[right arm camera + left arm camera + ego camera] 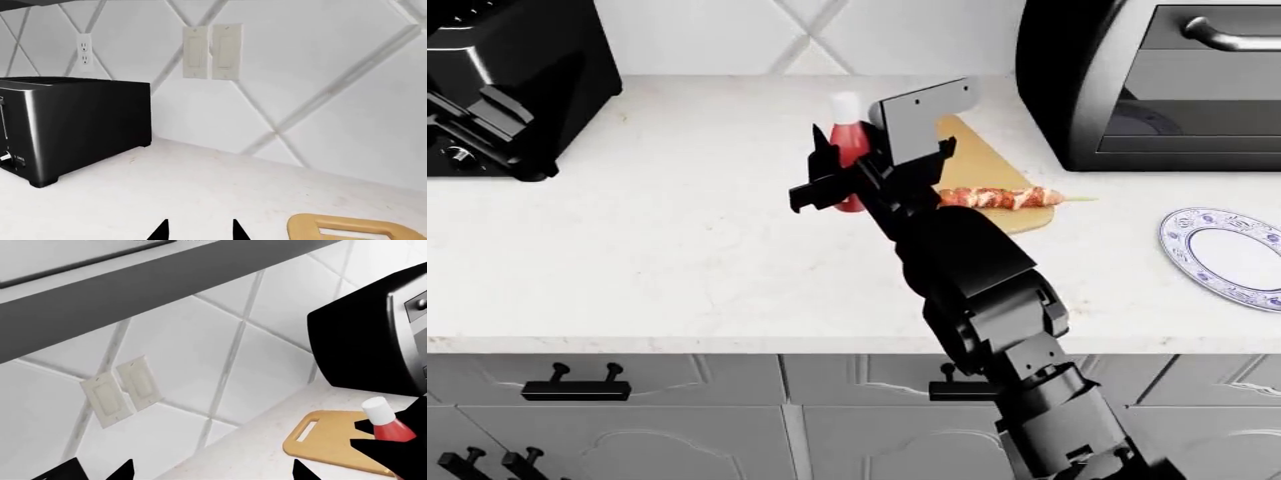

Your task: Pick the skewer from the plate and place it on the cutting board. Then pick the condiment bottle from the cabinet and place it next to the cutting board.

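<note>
While the skewer (1004, 198) lies on the cutting board (988, 160), the red condiment bottle (849, 150) stands on the tabletop (667, 250) beside it, with one end effector (834, 170) around it; which arm, and whether it grips, I cannot tell.

A pale speckled bench (694, 250) is backed by a wall of large white tiles (313, 65) laid diagonally with grey grout. Two cream switch plates (212, 51) and an outlet (83, 49) are mounted on it. A black toaster (73, 125) is set at one end, a dark oven (1174, 80) at the other. Grey drawers with black handles (577, 388) are fitted below.
</note>
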{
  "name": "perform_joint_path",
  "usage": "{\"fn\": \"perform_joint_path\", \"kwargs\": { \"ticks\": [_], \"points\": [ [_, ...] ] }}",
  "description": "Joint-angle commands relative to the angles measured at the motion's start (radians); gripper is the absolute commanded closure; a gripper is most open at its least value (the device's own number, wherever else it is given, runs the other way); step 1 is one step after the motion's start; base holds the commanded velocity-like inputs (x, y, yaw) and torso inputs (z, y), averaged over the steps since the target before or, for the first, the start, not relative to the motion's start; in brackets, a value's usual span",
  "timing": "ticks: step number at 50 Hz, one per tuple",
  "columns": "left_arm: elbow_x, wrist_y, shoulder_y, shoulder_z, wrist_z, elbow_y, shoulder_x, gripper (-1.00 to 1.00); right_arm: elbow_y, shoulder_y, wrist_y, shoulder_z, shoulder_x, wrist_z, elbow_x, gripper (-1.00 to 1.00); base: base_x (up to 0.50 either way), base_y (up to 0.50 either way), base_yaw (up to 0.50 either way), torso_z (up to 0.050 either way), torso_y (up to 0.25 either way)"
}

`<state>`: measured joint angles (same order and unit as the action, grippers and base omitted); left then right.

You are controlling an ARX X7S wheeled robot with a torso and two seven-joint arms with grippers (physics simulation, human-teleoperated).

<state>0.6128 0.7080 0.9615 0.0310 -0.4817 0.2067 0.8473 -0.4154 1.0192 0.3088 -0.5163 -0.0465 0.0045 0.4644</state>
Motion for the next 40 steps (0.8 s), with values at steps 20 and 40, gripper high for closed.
{"fn": "perform_joint_path", "kwargs": {
  "ticks": [20, 40],
  "points": [
    [0.002, -0.003, 0.006, 0.005, -0.002, -0.001, 0.002, -1.0, -0.059, 0.002, -0.048, -0.047, -0.001, 0.032, 0.01, 1.0, 0.0, 0.0, 0.0, 0.0, 0.0],
    [0.009, 0.001, 0.011, 0.005, -0.003, 0.002, 0.004, -1.0, -0.088, -0.007, -0.066, -0.072, 0.002, 0.04, 0.042, 1.0, 0.0, 0.0, 0.0, 0.001, 0.001]
  ]
}}
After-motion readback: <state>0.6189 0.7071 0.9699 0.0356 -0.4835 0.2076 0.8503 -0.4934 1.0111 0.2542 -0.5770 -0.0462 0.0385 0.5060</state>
